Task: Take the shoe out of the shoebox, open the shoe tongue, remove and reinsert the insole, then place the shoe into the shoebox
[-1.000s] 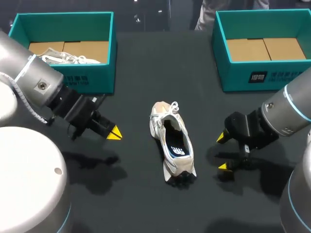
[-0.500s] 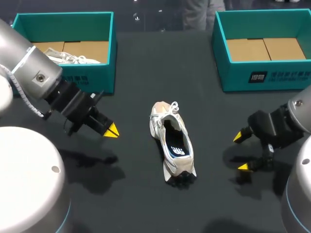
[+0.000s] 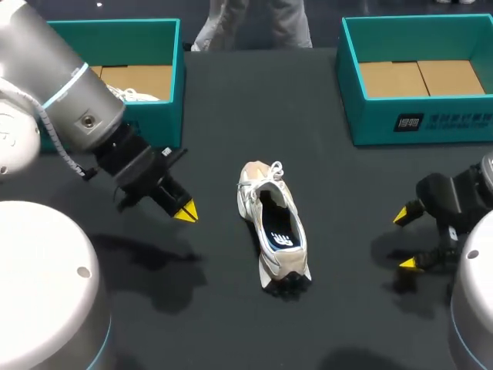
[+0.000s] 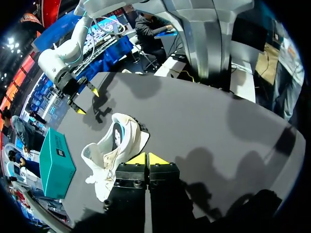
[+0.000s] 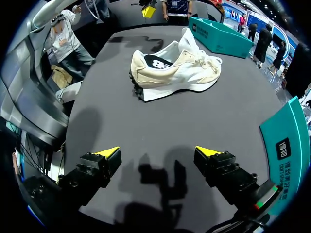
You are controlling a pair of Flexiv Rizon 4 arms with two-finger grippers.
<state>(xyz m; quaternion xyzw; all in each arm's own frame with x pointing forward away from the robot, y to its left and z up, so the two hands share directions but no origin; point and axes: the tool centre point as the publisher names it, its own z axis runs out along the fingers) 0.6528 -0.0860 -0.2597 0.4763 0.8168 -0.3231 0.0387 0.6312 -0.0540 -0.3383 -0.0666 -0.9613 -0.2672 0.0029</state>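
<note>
A white and beige shoe [image 3: 273, 225] lies upright on the black table [image 3: 231, 116], heel toward the front edge, its dark insole showing inside. My left gripper [image 3: 185, 212] is shut and empty, a short way to the shoe's left; in the left wrist view the shoe [image 4: 114, 145] lies just ahead of its joined tips [image 4: 147, 158]. My right gripper [image 3: 405, 240] stands wide open with nothing in it, well to the shoe's right; in the right wrist view the shoe [image 5: 175, 70] is far ahead of the spread fingers [image 5: 159, 152]. A teal shoebox [image 3: 166, 81] at the back left holds another white shoe [image 3: 135, 95].
A second teal shoebox [image 3: 408, 116] stands at the back right with only cardboard inside. It also shows in the left wrist view as a teal box [image 4: 56, 162] and in the right wrist view beside the right gripper [image 5: 286, 141]. Bare black tabletop surrounds the shoe.
My right gripper has drawn back to the right, away from the shoe, still open. My left arm has shifted slightly right toward the shoe, fingers still shut. The shoe has stayed put.
</note>
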